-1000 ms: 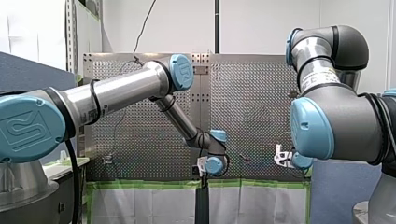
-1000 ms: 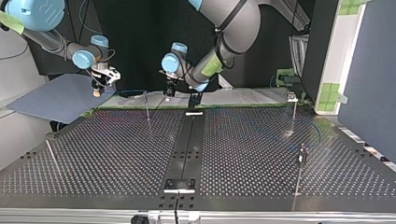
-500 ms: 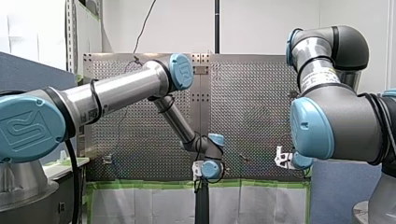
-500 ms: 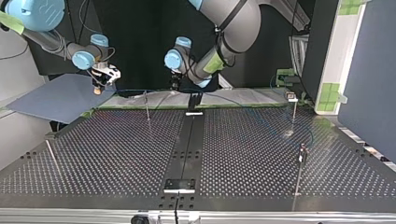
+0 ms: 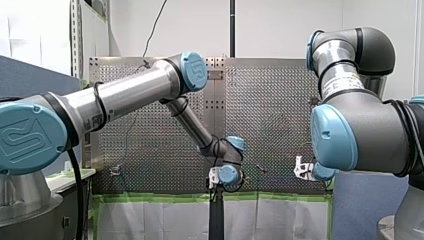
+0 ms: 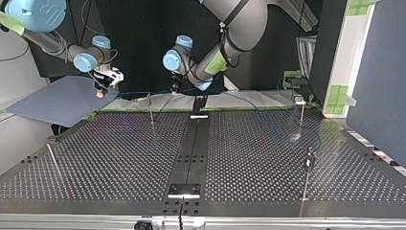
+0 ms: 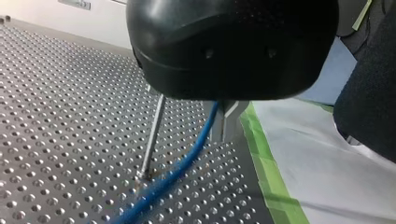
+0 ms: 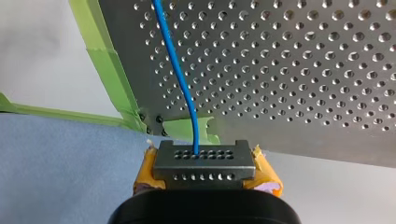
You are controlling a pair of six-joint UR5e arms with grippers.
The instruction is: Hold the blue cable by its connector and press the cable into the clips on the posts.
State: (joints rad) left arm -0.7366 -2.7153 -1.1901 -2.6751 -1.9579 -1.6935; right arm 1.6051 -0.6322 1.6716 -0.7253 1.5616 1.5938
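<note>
Thin post beside blue cable, green tape, right pincer clamping connector

The only mark that can be read is the moulded UR emblem on the blue joint caps; on my left arm it stands on the shoulder cap, the joint farthest back from my left gripper; it stands again on the elbow cap, about midway up the arm from that gripper; part of the same emblem shows on a top-view cap of my right arm, well behind my right gripper; a tube label on my left arm and a white label on my right arm carry print too small to read.
</note>
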